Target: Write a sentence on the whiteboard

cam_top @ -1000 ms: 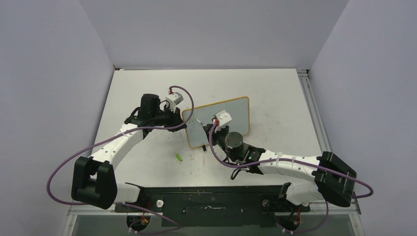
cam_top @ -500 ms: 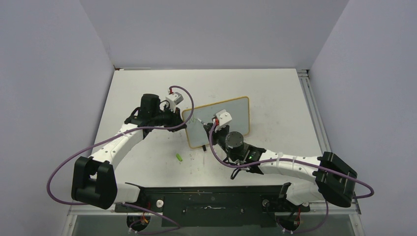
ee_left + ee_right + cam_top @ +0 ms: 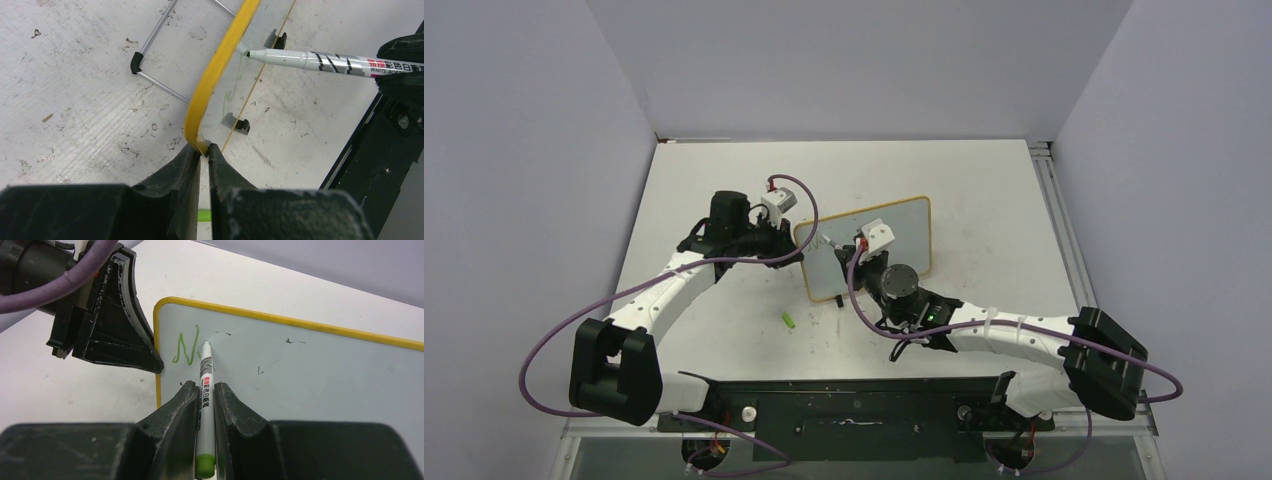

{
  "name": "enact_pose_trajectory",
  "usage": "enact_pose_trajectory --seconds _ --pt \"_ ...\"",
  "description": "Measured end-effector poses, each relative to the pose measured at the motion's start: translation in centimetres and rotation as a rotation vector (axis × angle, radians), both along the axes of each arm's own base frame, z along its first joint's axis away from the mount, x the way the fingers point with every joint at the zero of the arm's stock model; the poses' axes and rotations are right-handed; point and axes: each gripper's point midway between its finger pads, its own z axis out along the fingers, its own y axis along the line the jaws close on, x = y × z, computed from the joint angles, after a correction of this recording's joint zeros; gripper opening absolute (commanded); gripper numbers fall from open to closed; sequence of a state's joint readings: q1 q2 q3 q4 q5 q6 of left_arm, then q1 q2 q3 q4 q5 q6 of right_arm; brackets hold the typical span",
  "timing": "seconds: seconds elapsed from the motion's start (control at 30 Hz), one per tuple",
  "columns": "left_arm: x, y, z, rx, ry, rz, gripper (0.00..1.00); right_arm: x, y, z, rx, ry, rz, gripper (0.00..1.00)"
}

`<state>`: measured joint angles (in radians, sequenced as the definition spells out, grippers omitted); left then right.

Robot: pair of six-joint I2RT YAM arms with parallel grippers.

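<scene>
The whiteboard point(image 3: 911, 232) with its yellow frame stands propped near the table's middle. My left gripper point(image 3: 803, 251) is shut on its left edge; the left wrist view shows the frame point(image 3: 216, 70) pinched between the fingertips of the left gripper point(image 3: 204, 149). My right gripper point(image 3: 204, 388) is shut on a white marker point(image 3: 206, 362) with a green end. The marker's tip touches the whiteboard point(image 3: 310, 370) just right of a green letter N point(image 3: 186, 346), with a short green stroke of the next letter showing beside the marker. From the left wrist, the marker point(image 3: 320, 61) meets the board face.
A small green marker cap point(image 3: 790, 320) lies on the table in front of the board's left end. The board's wire stand point(image 3: 150, 60) and black feet point(image 3: 236, 123) rest on the scuffed tabletop. Grey walls enclose the table on three sides.
The right wrist has shifted slightly left and toward the board, the marker still in it. The left arm and the board have not moved.
</scene>
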<state>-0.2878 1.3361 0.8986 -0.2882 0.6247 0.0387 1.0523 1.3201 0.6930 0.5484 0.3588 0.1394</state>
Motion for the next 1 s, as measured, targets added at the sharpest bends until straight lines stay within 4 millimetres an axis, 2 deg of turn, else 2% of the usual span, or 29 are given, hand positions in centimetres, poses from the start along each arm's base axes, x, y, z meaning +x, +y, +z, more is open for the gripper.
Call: enact_pose_trajectory --seconds 0.6,1.0 --pt "0.0 0.0 0.0 0.002 -0.001 0.002 0.0 -0.2 0.6 -0.2 0.007 0.011 0.02 0.05" --pt "0.1 0.0 0.0 0.002 -0.001 0.003 0.0 -0.8 0.4 -1.8 -0.003 0.047 0.025 0.05"
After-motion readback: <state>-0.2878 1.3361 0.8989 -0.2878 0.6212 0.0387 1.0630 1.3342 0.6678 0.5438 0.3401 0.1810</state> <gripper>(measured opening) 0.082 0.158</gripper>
